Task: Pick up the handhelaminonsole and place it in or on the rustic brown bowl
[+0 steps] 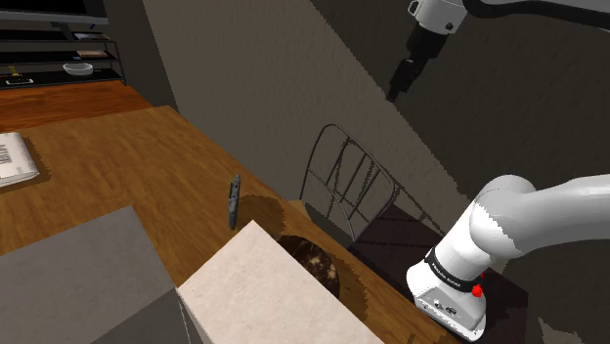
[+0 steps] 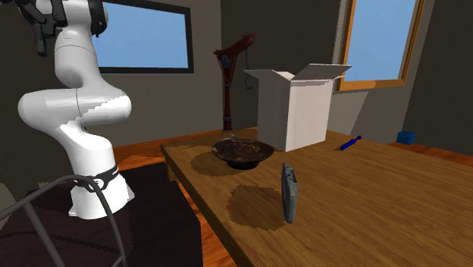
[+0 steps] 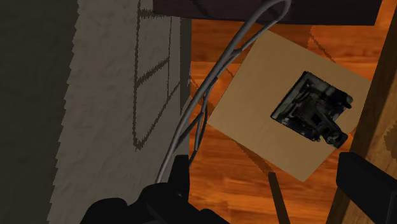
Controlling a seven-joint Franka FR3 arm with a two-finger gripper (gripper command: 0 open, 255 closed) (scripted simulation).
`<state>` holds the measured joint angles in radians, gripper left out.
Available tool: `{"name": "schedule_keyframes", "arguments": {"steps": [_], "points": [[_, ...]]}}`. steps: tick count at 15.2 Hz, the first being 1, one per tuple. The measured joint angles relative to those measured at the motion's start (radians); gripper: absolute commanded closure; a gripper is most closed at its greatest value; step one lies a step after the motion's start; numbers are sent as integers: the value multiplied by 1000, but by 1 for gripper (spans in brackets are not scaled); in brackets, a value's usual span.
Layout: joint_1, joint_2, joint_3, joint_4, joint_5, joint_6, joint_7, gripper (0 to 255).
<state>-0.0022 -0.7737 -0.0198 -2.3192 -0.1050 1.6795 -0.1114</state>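
Note:
The handheld console (image 1: 233, 200) (image 2: 289, 192) is a thin dark grey slab standing on edge on the wooden table (image 1: 117, 166) (image 2: 379, 197). The dark brown bowl (image 1: 315, 260) (image 2: 242, 152) sits near the table's edge, between the console and the robot's base, partly hidden by a white box in the shoulder view. My gripper (image 1: 396, 92) (image 3: 270, 197) hangs high in the air beyond the table's edge, far from both and above a wire chair. Its black fingers (image 3: 172, 191) stand apart with nothing between them.
An open white cardboard box (image 1: 264, 293) (image 2: 296, 106) stands on the table behind the bowl. A wire chair (image 1: 347, 181) (image 3: 210, 95) is beside the dark stand (image 1: 391, 239). A blue pen (image 2: 349, 142) lies past the box. A paper pad (image 1: 15, 156) lies at the shoulder view's left.

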Motion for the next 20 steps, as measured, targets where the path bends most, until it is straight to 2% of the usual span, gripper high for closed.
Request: {"name": "schedule_keyframes", "arguments": {"steps": [3, 12, 17, 20], "points": [[0, -12, 26, -31, 14, 17, 45, 0], [9, 15, 254, -121, 134, 133, 407, 0], [3, 96, 396, -119, 188, 214, 621, 0], [-18, 180, 483, -84, 199, 265, 750, 0]]}}
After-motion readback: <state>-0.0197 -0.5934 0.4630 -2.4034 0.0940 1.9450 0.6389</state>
